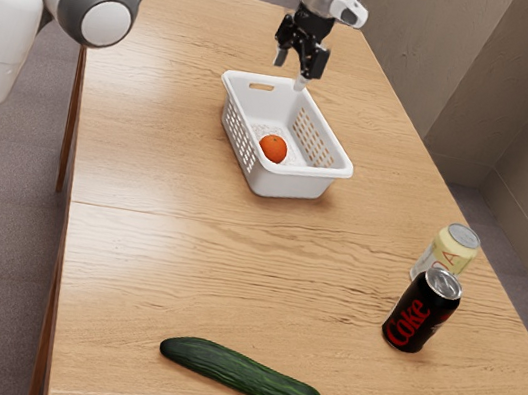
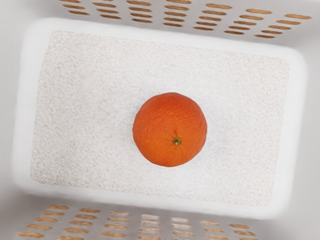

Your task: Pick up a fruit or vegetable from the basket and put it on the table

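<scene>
A cucumber (image 1: 241,374) lies foremost, a can (image 1: 421,313) reads "Coke," basket (image 1: 291,185) holds orange (image 1: 273,148).

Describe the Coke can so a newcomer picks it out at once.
Start at the table, then its edge at the exterior view's right. The Coke can stands near it, beside a yellow can. It's the black one with red lettering, nearer the cucumber.

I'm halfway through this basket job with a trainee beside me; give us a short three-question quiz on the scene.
1. Which fruit lies in the basket?
2. True or false: the gripper is shut on something.
3. Fill in the blank: the cucumber lies on the ____.

Key: 1. An orange. 2. False; it is open and holds nothing. 3. Table.
</scene>
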Motion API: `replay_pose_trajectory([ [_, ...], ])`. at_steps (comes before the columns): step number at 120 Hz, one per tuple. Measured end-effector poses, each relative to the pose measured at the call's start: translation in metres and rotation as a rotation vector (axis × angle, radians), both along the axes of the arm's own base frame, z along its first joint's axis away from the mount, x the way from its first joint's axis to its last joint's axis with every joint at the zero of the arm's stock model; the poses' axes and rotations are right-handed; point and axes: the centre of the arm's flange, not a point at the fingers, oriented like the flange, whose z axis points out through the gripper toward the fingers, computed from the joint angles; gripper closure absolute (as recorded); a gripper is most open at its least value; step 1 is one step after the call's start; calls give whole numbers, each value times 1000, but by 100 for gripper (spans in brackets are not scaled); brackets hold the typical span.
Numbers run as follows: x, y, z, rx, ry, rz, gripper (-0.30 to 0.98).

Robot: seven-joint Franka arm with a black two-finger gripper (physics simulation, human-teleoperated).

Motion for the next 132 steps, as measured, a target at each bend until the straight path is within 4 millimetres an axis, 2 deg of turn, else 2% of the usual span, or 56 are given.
replay_pose_trajectory([
  [39, 13, -9, -80, 5, 35, -28, 0],
  [67, 22, -13, -99, 21, 6, -39, 0],
  [112, 19, -10, -128, 37, 25, -42, 0],
  [132, 21, -15, -136, 38, 26, -53, 0],
])
